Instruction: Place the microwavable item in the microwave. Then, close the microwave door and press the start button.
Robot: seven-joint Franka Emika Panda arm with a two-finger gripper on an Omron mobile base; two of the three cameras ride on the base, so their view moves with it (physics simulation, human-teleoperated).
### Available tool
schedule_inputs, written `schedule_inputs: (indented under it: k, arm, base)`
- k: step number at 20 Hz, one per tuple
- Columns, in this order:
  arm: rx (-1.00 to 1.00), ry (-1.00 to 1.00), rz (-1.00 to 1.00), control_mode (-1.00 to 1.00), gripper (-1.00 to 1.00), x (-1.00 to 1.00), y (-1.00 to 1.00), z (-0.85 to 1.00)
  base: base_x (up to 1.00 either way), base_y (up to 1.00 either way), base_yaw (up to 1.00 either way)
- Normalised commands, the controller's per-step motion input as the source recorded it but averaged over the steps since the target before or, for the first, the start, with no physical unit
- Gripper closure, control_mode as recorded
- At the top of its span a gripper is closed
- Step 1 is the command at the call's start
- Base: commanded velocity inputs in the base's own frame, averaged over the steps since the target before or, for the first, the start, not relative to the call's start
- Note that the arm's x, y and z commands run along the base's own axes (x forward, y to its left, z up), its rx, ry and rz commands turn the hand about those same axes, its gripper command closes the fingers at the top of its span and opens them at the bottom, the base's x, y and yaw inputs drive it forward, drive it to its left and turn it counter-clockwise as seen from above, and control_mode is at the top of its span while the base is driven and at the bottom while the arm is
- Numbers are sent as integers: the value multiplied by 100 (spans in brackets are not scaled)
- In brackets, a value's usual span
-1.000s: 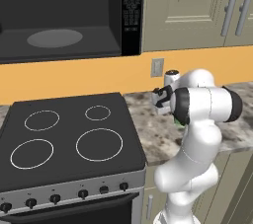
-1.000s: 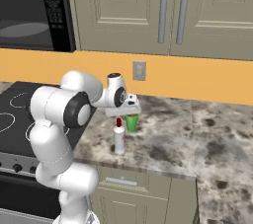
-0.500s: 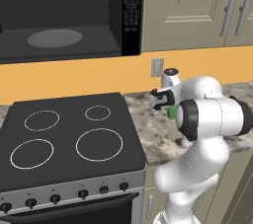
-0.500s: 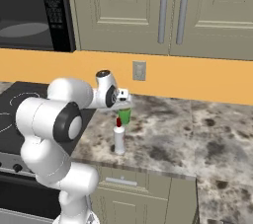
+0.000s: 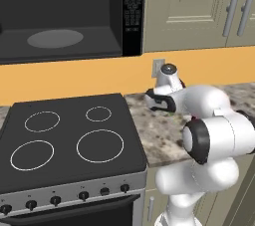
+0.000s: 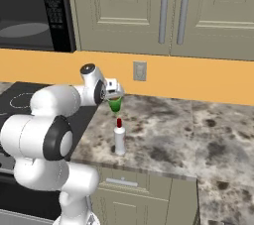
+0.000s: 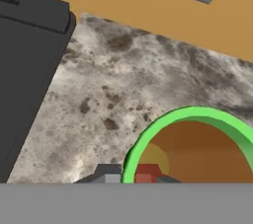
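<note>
While the arm reaches over the speckled tabletop [image 6: 198, 135], its pincer [image 6: 114, 95] is clenched on the green cup [image 6: 115, 104], lifted above the stone just right of the black stove [image 5: 69, 140]. In the hand view the cup's green rim [image 7: 190, 119] rings brownish contents, with the tabletop beneath it. A white bottle with a red cap [image 6: 119, 137] stands on the tabletop just below the cup. The microwave [image 5: 64, 16] hangs open above the stove, its grey turntable [image 5: 55, 38] bare. The keypad strip [image 5: 133, 8] carries rows of small print, too fine to read. A grey wall outlet [image 6: 139, 71] sits on the orange backsplash
</note>
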Motion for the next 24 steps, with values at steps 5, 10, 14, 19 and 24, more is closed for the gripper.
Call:
schedule_inputs:
  k: [5,10,14,19,24]
  arm:
    - [0,-5,6,-100,100,-40,43,61]
    - [0,1,2,-100,100,-96,37,40]
    - [0,4,1,-100,100,-100,40,29]
    - [0,3,2,-100,100,-78,41,14]
    - [0,7,1,-100,100,-8,21,-12]
  base:
    - [0,0,0]
    - [0,0,0]
    - [0,0,0]
    - [0,0,0]
    - [0,0,0]
